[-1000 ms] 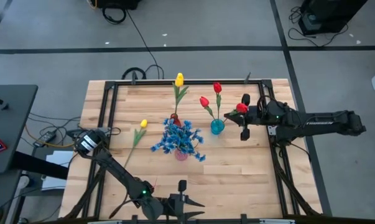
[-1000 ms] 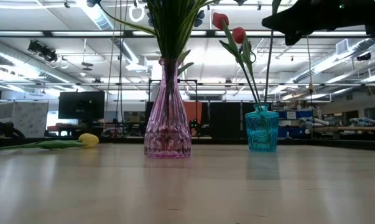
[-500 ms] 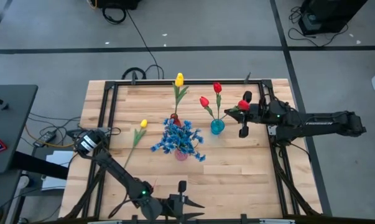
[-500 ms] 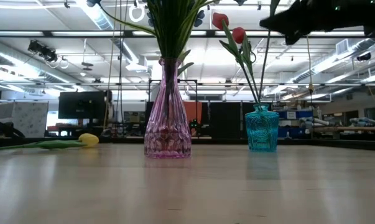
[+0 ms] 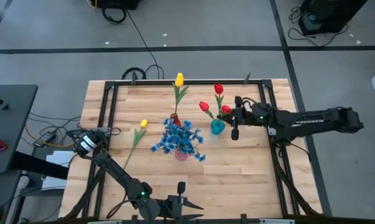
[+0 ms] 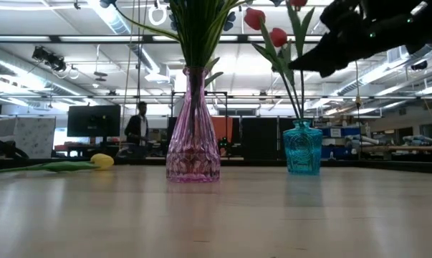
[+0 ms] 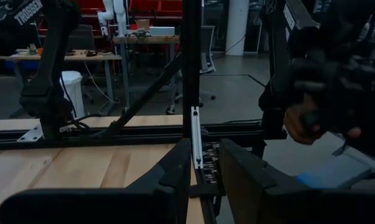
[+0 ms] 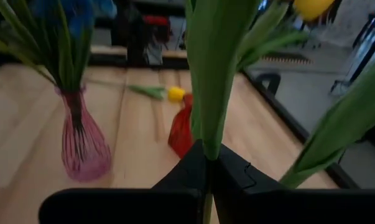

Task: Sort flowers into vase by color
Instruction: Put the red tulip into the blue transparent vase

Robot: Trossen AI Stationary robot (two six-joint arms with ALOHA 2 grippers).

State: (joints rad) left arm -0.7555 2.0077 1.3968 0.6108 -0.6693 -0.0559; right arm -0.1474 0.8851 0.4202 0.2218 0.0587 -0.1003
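While the left gripper (image 5: 182, 202) waits at the table's six o'clock edge with its fingers only narrowly parted and nothing between them, all the risk lies on the other side. At about nine o'clock a yellow tulip (image 5: 137, 134) lies flat on the wooden table (image 5: 249, 168), unsorted. Near the centre the pink vase (image 5: 181, 154) holds the blue blossoms (image 5: 178, 138); just toward twelve o'clock from it a dark red vase (image 5: 173, 117) carries another yellow tulip (image 5: 179, 79). Right of centre, toward three o'clock, the teal vase (image 5: 217, 126) already holds two red tulips (image 5: 211, 98). The right gripper (image 5: 232, 117), pinched tight on the stem of a third red tulip (image 5: 225, 109), hangs just beside that vase's mouth. If the stem end misses the narrow opening, it may slide down outside. The arm could also brush the standing tulips or nudge the light vase over. Letting go too high might leave the tall flower tipping out.
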